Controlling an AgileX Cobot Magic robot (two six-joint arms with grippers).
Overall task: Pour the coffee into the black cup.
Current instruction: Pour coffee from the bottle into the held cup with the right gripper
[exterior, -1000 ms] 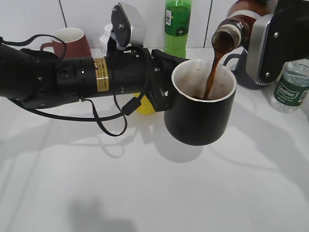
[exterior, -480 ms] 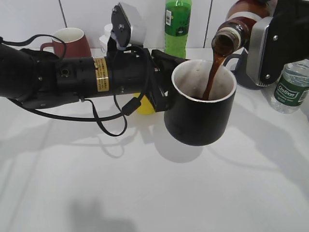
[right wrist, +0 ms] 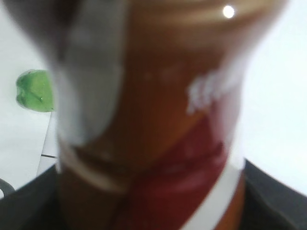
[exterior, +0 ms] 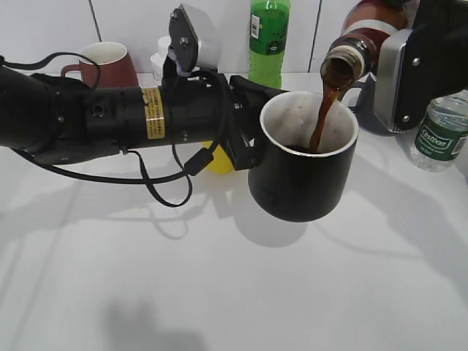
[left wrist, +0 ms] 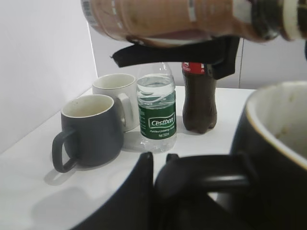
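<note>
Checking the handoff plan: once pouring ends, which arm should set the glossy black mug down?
Left. Its hand grips the glossy black mug by the handle; the right hand holds the tilted brown coffee bottle.

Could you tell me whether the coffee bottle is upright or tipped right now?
Tipped: the coffee bottle slants mouth-down over the black cup, and a brown stream runs from it into the cup.
</note>
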